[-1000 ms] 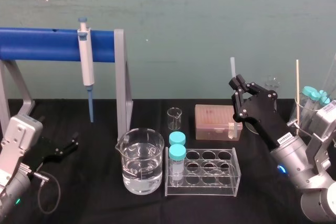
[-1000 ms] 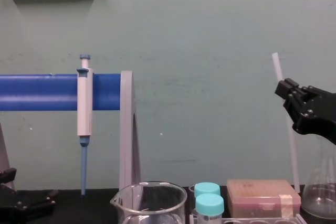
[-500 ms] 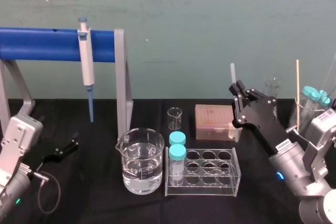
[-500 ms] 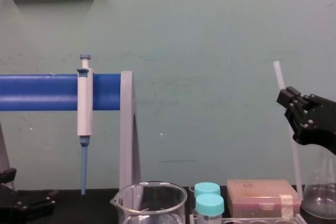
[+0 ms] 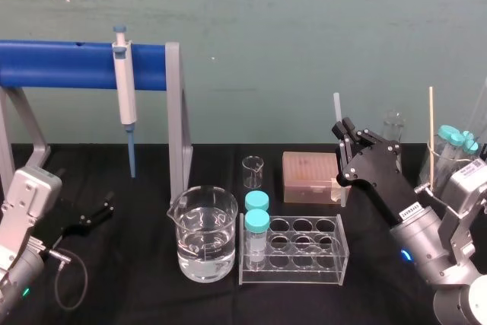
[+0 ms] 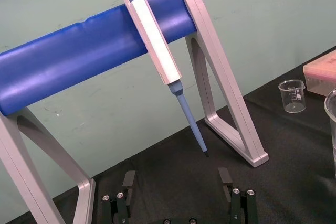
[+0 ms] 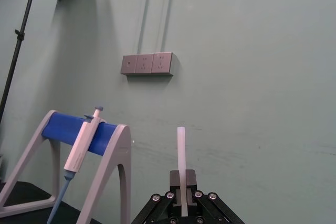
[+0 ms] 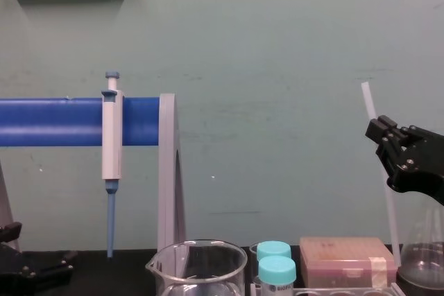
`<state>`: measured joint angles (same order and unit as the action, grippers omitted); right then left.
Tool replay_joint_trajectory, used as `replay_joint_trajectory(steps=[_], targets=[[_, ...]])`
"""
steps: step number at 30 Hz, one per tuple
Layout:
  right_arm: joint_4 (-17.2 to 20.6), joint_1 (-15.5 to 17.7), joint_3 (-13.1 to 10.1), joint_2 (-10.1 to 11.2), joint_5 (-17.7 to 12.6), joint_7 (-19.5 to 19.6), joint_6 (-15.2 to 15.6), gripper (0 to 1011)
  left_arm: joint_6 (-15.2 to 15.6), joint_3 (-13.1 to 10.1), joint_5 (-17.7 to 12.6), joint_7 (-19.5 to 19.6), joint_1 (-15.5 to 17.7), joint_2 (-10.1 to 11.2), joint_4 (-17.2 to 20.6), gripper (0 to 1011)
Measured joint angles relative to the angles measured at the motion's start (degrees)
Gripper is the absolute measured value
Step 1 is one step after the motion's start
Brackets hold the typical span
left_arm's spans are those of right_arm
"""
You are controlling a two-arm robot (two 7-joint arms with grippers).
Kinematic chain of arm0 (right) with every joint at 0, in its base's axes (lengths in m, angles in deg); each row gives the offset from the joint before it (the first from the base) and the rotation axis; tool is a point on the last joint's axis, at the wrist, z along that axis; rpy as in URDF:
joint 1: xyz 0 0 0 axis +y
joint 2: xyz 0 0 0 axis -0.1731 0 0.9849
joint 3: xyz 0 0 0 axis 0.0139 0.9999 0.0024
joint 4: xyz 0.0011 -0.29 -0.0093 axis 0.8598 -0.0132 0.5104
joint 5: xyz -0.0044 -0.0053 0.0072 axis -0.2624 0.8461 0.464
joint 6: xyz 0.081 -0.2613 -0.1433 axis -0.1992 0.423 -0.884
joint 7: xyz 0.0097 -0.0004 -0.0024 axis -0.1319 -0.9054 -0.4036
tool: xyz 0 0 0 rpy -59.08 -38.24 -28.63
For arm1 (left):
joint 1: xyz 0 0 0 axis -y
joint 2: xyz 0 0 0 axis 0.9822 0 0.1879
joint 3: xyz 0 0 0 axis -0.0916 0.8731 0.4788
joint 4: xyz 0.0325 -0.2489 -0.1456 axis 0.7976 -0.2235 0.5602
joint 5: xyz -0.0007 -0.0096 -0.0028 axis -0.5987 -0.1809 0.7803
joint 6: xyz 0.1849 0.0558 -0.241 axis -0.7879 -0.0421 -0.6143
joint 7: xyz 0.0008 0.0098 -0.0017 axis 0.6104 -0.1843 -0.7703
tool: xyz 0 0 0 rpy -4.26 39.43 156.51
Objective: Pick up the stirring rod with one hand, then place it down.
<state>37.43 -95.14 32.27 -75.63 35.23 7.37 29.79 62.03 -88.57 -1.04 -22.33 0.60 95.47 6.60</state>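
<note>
The stirring rod (image 5: 337,108) is a thin whitish stick held nearly upright at the right, over the table's back. My right gripper (image 5: 342,132) is shut on it partway up. In the chest view the stirring rod (image 8: 368,100) leans slightly, its top above the right gripper (image 8: 380,129) and its lower end beside the pink box. The right wrist view shows the stirring rod (image 7: 181,153) rising from between the shut fingers of the right gripper (image 7: 182,176). My left gripper (image 5: 95,215) rests open and empty at the table's left, as the left wrist view shows the left gripper (image 6: 177,182).
A blue-and-white pipette (image 5: 123,85) hangs on the blue rail stand (image 5: 61,65) at the back left. In the middle stand a beaker of water (image 5: 202,234), a small beaker (image 5: 253,171), a tube rack (image 5: 304,249) and a pink box (image 5: 310,176). A flask (image 8: 423,261) stands far right.
The right gripper has sunk a little with the stirring rod over the last second and has since held still. The left arm has not moved.
</note>
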Motion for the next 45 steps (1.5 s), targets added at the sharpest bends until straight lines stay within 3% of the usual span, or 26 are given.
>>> replay_joint_trajectory(steps=[45], targets=[[0.0, -0.1, 0.1, 0.1, -0.3, -0.1, 0.0, 56, 0.0, 0.0, 0.0, 0.0, 0.0, 0.0, 0.0, 1000]])
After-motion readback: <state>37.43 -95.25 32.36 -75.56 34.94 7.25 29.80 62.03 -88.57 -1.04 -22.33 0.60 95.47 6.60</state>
